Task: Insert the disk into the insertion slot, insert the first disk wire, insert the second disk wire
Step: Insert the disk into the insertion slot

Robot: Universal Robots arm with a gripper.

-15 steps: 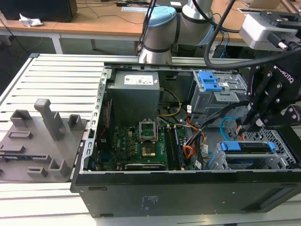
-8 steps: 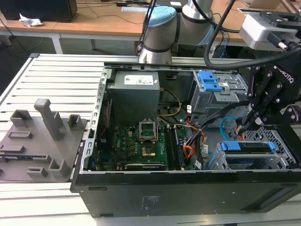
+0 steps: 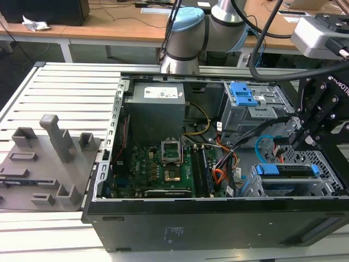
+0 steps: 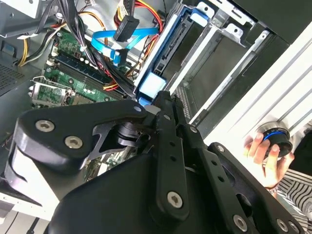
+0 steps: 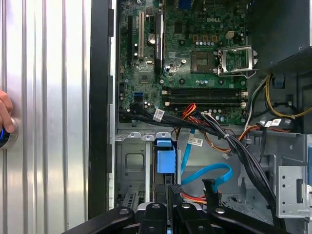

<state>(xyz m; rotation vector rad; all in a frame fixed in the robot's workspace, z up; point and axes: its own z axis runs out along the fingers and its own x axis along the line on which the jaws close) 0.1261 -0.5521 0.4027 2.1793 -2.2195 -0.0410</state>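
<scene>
Here, at the exterior view's left, a grey fixture tray (image 3: 49, 164) lies beside the open case (image 3: 218, 221), with the motherboard (image 3: 158, 169) in the middle. Further right, the second disk wire (image 3: 258, 145) loops light blue just beside the insertion slot (image 3: 308, 188). There the disk (image 3: 287, 170) stands on edge, a thin slab edged in bright blue, its long axis running left to right. In the second wrist view the gripper (image 4: 162, 96) has its fingers closed together. The tips are above the disk's blue near end, and the disk stretches straight ahead of them.
</scene>
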